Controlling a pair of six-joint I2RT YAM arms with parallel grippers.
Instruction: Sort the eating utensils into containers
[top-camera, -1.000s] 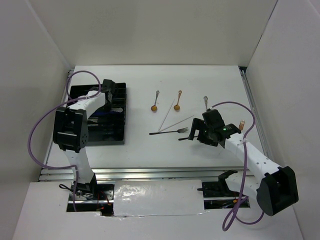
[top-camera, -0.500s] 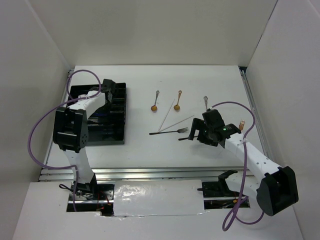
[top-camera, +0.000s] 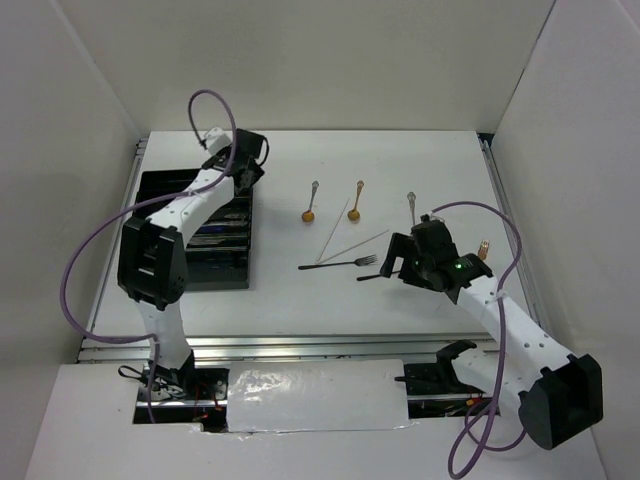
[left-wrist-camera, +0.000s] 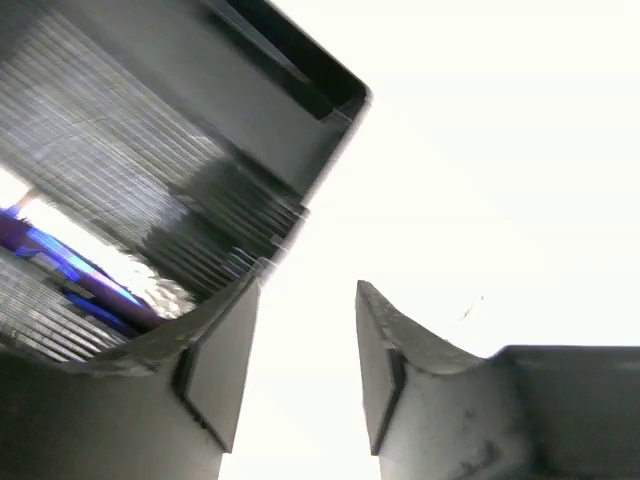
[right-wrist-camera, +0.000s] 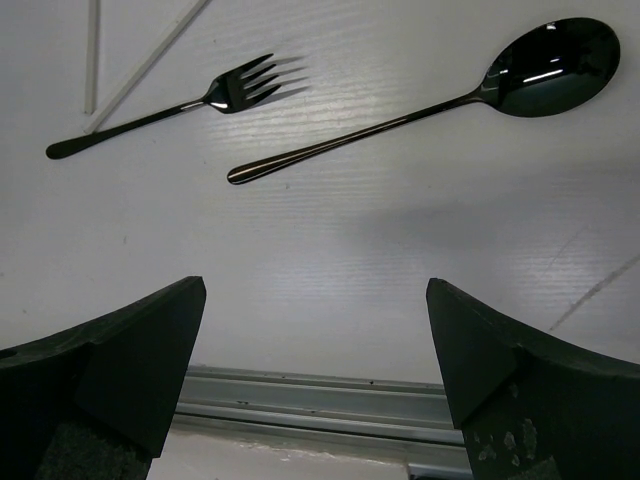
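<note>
The black tray (top-camera: 160, 185) lies at the left; its ridged compartments (left-wrist-camera: 120, 120) hold a dark blue knife (left-wrist-camera: 60, 262). My left gripper (top-camera: 243, 172) is open and empty, raised beside the tray's far right corner (left-wrist-camera: 345, 100). On the table lie a black fork (top-camera: 340, 264), a black spoon (top-camera: 371, 277), silver chopsticks (top-camera: 342, 236) and two gold-bowled spoons (top-camera: 309, 212) (top-camera: 353, 212). My right gripper (top-camera: 402, 262) is wide open and empty, just near of the fork (right-wrist-camera: 200, 98) and spoon (right-wrist-camera: 450, 95). The chopsticks (right-wrist-camera: 140, 62) show at the top left of the right wrist view.
Another small spoon (top-camera: 411, 203) lies behind my right gripper, and a copper-coloured piece (top-camera: 484, 247) lies to its right. A metal rail (right-wrist-camera: 320, 400) runs along the table's near edge. White walls stand on three sides.
My left gripper has risen out of the tray and swung to its far right corner. My right arm has shifted only slightly.
</note>
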